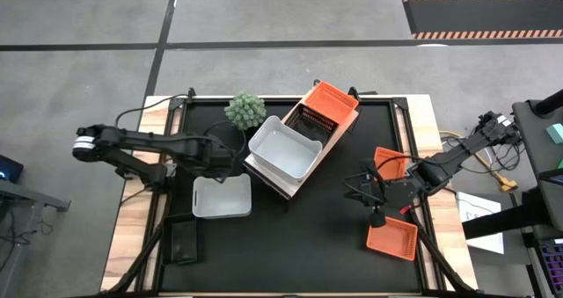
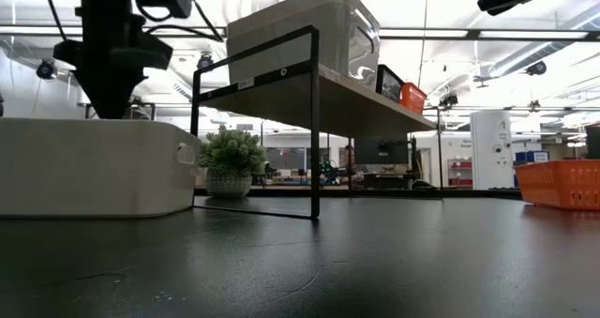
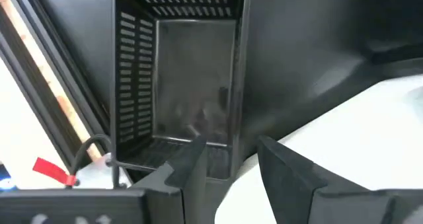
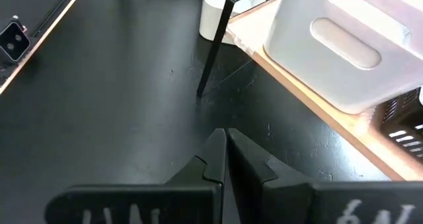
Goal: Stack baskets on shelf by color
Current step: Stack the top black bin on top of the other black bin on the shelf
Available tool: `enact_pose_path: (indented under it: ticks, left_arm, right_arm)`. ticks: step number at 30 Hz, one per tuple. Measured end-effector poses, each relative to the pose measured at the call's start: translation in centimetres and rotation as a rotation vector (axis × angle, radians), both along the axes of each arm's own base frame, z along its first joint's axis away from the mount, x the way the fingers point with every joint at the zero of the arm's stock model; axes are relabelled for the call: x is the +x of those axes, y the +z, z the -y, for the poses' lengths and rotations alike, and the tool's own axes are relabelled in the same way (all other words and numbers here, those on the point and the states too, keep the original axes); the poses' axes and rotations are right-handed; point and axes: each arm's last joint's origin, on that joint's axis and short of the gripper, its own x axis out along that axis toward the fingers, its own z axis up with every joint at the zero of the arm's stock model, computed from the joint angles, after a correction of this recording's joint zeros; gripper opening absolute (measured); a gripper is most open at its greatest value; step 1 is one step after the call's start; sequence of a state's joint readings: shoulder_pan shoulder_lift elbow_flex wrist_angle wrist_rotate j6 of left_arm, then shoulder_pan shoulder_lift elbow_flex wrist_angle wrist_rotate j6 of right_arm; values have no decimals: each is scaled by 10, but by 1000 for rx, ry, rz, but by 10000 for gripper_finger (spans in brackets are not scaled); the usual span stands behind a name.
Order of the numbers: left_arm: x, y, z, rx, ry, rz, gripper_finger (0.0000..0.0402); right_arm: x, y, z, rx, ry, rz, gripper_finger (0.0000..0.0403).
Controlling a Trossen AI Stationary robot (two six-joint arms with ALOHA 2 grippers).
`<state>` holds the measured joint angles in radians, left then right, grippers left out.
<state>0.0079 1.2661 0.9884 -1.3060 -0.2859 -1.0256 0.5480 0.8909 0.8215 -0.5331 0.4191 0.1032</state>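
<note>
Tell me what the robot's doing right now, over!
Left gripper open above white basket. Right gripper shut, empty, between orange baskets. Shelf holds white, black, orange. Nothing blocking.

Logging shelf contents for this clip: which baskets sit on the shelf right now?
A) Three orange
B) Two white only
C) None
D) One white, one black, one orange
D: the high view shows a white basket, a black basket and an orange basket along the shelf.

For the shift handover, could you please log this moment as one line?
left gripper: open over white plastic basket | right gripper: shut, empty | wooden shelf: white, black, orange baskets
</note>
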Motion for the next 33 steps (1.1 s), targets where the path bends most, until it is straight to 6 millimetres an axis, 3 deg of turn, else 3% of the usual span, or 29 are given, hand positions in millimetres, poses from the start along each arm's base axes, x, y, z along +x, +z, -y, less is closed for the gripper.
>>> enact_pose_path:
  ticks: [8, 17, 26, 33]
  left_arm:
    - [-10, -13, -2, -52, -15, -33, 121]
    - [-17, -32, -7, -103, -15, 83, 121]
    - [-24, -51, -10, -110, 4, 87, 121]
    - [-23, -54, -11, -106, 5, 93, 121]
  right_arm:
    - [0, 0, 0, -2, 2, -1, 9]
    - [0, 0, 0, -7, 7, -1, 9]
    - [0, -2, 0, -9, 8, -6, 9]
    - [0, -2, 0, -9, 7, -5, 9]
